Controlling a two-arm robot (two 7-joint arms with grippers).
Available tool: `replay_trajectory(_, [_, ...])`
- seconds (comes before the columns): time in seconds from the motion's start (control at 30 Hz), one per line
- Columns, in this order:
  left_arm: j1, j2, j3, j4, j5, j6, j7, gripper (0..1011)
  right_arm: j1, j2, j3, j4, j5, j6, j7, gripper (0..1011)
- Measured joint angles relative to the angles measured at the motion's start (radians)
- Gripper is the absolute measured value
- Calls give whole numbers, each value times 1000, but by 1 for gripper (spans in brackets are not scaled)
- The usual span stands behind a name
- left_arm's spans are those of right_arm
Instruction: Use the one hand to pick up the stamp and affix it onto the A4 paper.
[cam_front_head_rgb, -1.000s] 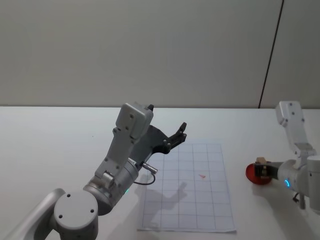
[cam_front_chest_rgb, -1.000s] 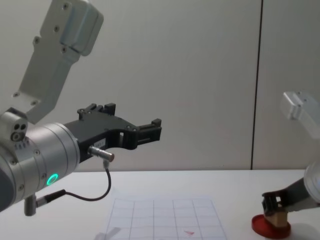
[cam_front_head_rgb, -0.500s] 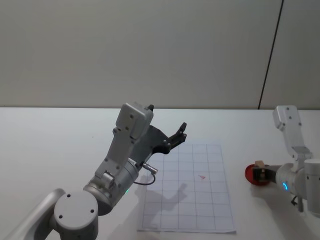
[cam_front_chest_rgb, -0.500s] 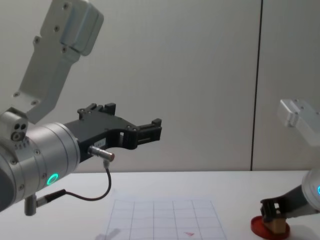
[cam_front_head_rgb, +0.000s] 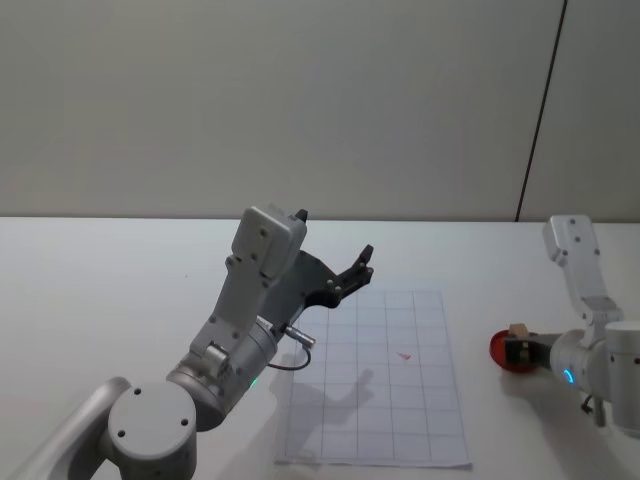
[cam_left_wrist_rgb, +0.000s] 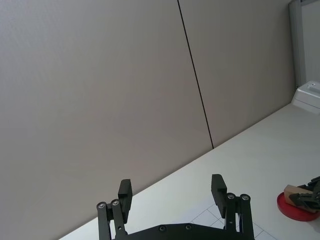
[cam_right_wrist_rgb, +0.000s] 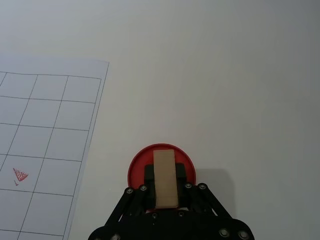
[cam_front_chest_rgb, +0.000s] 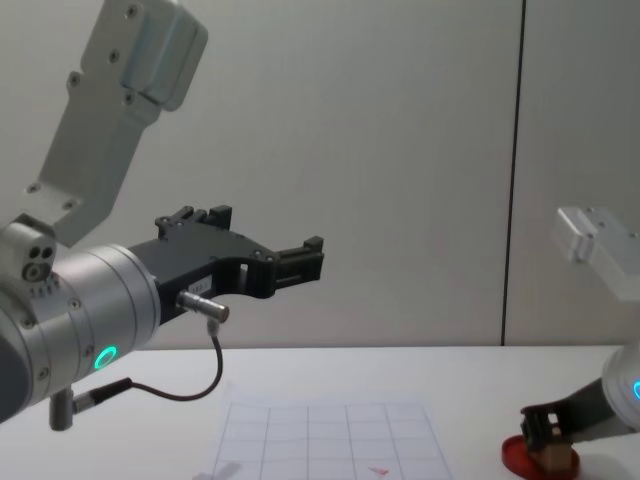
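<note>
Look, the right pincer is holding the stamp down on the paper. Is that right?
No. The right pincer holds the stamp on the red pad beside the paper, not on the paper; the right wrist view shows it. The left pincer is idle, open in the air.

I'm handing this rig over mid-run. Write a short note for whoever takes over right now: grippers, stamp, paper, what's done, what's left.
Right gripper: shut on the stamp, holding it upright on the red ink pad, which sits to the right of the A4 paper.
Left gripper: open and empty, raised near the paper's far left corner, idle.
Done: stamp grasped and down on the pad, apparently inking. The paper carries one small red mark.
Left: lift the stamp, carry it over the paper and press it onto the grid.
</note>
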Motion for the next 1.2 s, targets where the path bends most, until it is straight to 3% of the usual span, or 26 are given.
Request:
replay_trajectory(0.73, [0,0,0,0,0,0,0,1002,-3,-7,12,-39,6,15,16,219])
replay_trajectory(1.2, [0,0,0,0,0,0,0,1002,-2,0,7,-84,-29,-31,93,220])
